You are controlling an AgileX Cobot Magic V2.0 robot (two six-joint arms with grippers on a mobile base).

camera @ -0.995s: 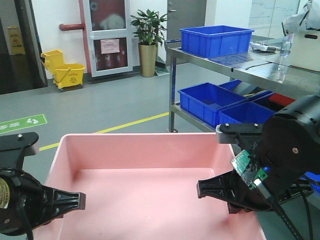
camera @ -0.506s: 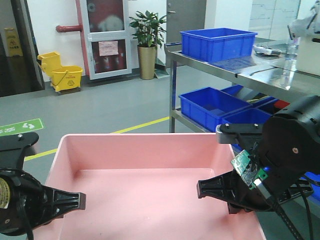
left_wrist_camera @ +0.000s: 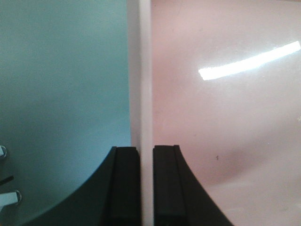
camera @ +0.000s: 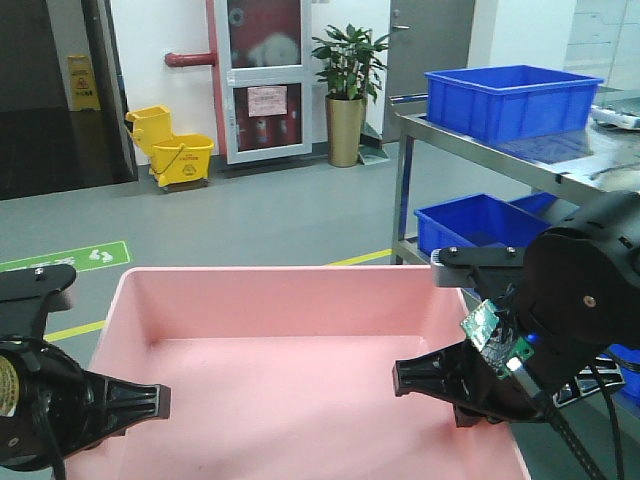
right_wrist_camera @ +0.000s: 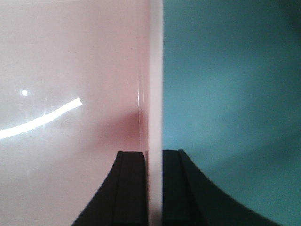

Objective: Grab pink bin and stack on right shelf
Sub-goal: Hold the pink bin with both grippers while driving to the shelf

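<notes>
The pink bin (camera: 290, 380) fills the lower front view and is held up over the green floor. My left gripper (camera: 150, 400) is shut on its left rim. My right gripper (camera: 410, 378) is shut on its right rim. In the left wrist view my left gripper (left_wrist_camera: 146, 150) pinches the thin rim, with the pink bin's inside (left_wrist_camera: 225, 94) to the right. In the right wrist view my right gripper (right_wrist_camera: 154, 154) pinches the rim, with the pink bin (right_wrist_camera: 70, 70) to the left. The right shelf (camera: 590, 160), a glossy grey metal top, stands at the right edge.
A blue crate (camera: 510, 98) sits on the shelf top and more blue crates (camera: 470, 222) on its lower level. A potted plant (camera: 348, 90), a yellow mop bucket (camera: 178, 148) and a red cabinet door (camera: 262, 75) stand along the far wall.
The whole background has slid to the right in the front view, so the shelf now sits further right. Both grippers keep the same hold on the bin.
</notes>
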